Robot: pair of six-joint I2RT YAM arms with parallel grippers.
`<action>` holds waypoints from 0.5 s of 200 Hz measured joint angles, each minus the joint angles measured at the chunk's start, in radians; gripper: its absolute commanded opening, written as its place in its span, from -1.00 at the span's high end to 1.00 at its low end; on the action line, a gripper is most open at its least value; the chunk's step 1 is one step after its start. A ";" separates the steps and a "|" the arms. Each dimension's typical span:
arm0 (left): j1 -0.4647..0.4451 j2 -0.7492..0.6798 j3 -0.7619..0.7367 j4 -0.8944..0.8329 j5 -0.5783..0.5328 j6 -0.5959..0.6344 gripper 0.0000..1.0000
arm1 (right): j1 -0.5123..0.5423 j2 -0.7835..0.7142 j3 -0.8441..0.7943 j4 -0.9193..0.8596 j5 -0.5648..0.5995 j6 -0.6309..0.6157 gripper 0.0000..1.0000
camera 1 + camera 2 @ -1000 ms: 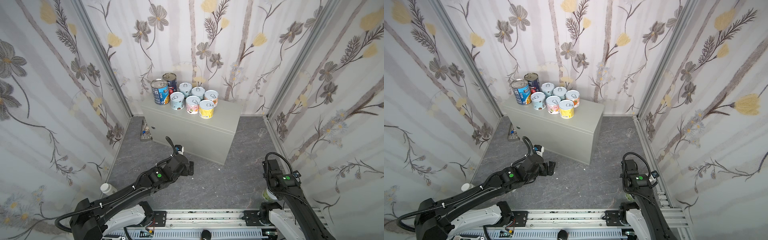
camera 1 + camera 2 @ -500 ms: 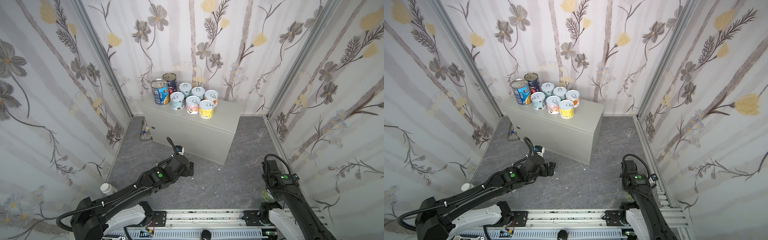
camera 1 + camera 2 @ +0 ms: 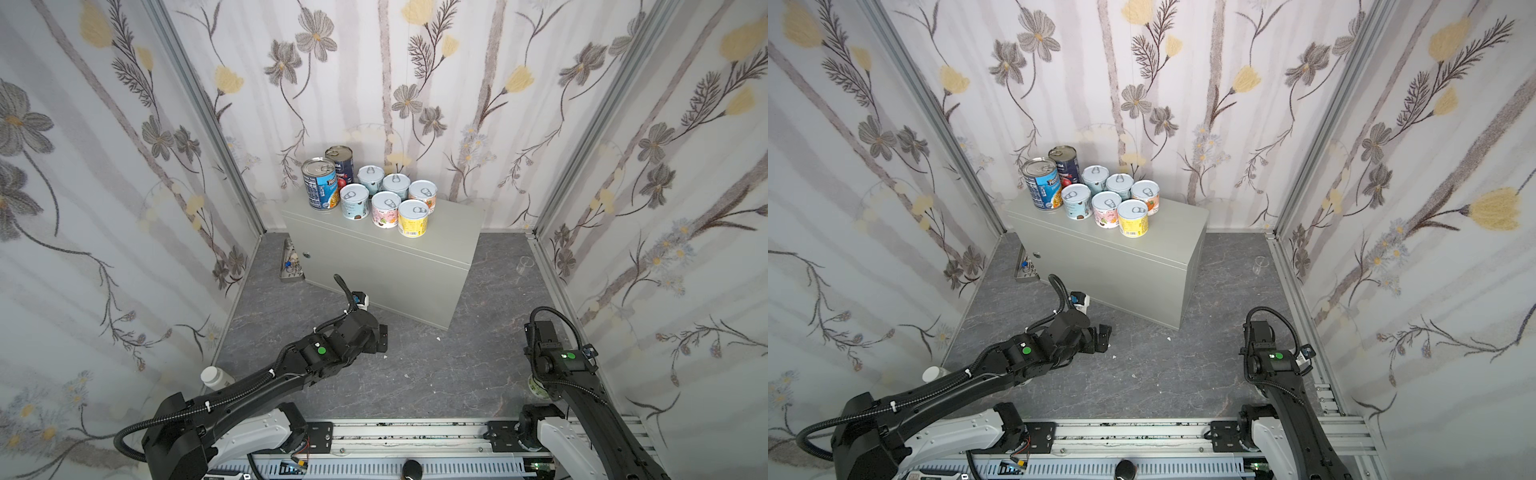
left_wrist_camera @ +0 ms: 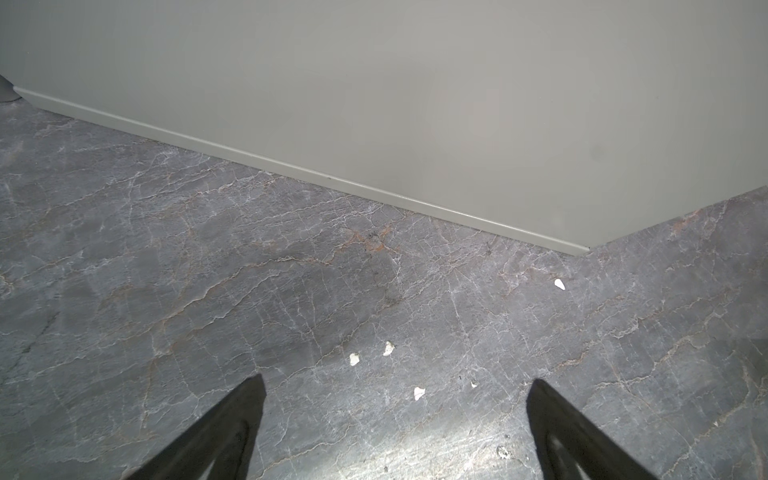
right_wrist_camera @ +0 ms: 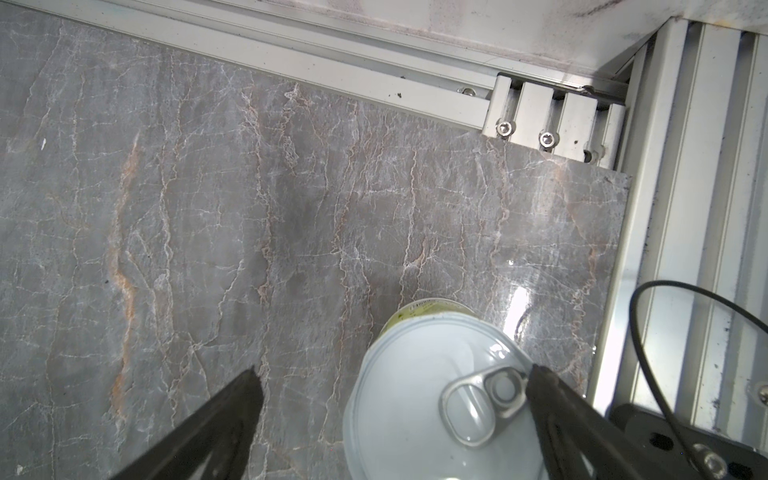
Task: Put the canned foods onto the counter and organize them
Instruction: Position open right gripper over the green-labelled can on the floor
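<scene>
Both stand spread, empty: left gripper (image 4: pixel 397 380) over floor (image 4: pixel 208 270), right gripper (image 5: pixel 395 369) over short can (image 5: pixel 415 415).

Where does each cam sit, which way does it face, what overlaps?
Both top views: high behind the robot, looking down at the counter and canned foods on it; left arm, right arm show.
Left wrist: on the left arm, facing the floor and the counter's lower front; open left gripper shows.
Right wrist: on the right arm, facing down at a short can on the floor; open right gripper shows.
Shared: counter in top and left wrist views; that can also in a top view.
</scene>
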 measured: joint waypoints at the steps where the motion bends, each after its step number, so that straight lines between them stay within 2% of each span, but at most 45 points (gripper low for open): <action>1: 0.000 0.000 0.000 0.000 0.000 0.000 -1.00 | 0.000 0.000 0.000 0.001 0.000 -0.001 -0.99; 100: 0.000 0.002 0.000 0.000 0.000 0.000 -1.00 | 0.004 0.031 -0.009 0.227 -0.070 -0.124 -0.99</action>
